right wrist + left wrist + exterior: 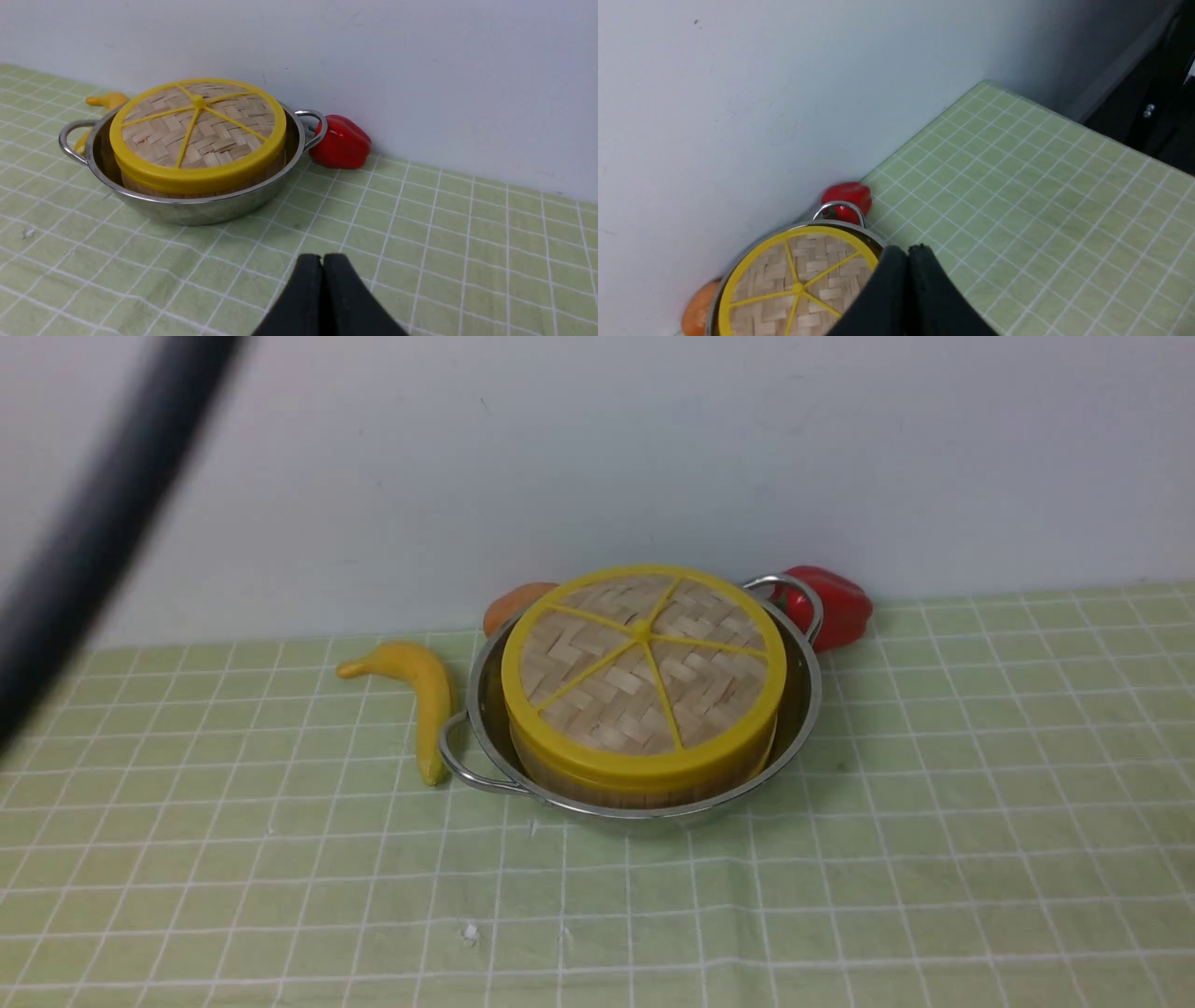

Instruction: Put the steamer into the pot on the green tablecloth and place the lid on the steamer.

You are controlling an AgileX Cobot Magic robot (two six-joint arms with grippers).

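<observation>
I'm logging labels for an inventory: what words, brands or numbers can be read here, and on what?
None: no writing shows on the lid, the pot, the green tablecloth, the banana, the red pepper or the wall.

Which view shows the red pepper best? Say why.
The right wrist view: the red pepper lies large and almost whole beside the pot handle. In the front view that handle covers part of it; in the left wrist view it is small, partly behind the handle.
</observation>
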